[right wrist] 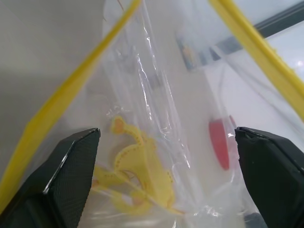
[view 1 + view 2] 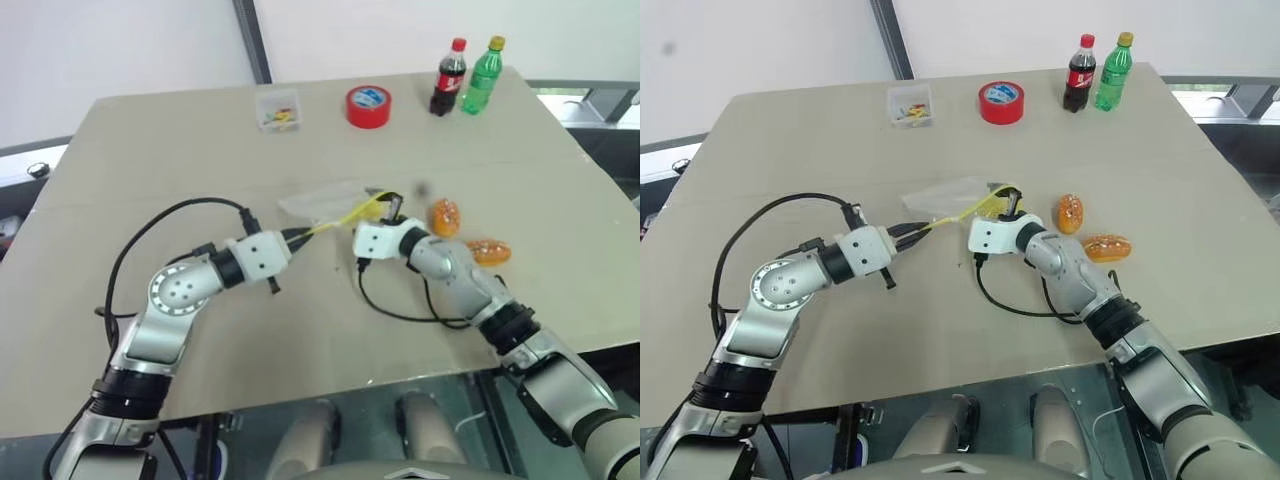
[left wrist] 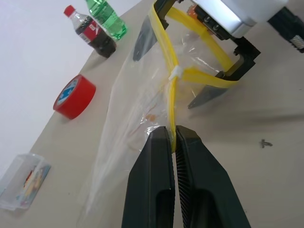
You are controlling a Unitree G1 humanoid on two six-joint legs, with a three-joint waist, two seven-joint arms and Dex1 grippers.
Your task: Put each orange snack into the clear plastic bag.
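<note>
The left hand (image 3: 173, 142) is pinched narrow on the yellow strip of the clear plastic bag (image 2: 325, 200), holding the mouth's near end just above the tabletop (image 2: 150, 150), about midway between the near and far edges. The bag lies slack toward the far edge, empty apart from its printed yellow patch.

The right hand (image 2: 388, 210) has its fingers (image 1: 71, 166) spread wide and holding nothing. They sit in the bag's mouth, the yellow strip running past on either side, so the hand seems to be stretching the opening rather than gripping.

Both orange snacks are on the tabletop outside the bag, toward the right edge: the orange snack nearer the bag (image 2: 445, 217) just beside the right hand, the second orange snack (image 2: 489, 251) a little nearer the front edge, close to the right forearm.

Well clear along the far edge stand a small clear box (image 2: 277, 109), a red tape roll (image 2: 368, 106), a cola bottle (image 2: 449, 78) and a green bottle (image 2: 482, 76).

Risks as I judge them:
- When the right hand withdraws to fetch a snack, the limp mouth may collapse, since only one end is pinched.
- The strip could snag on a finger and drag the bag, or pull it out of the left hand's thin pinch.
- The forearm could nudge the second snack toward the right edge.
- Glossy wrappers may slip in a grasp.
</note>
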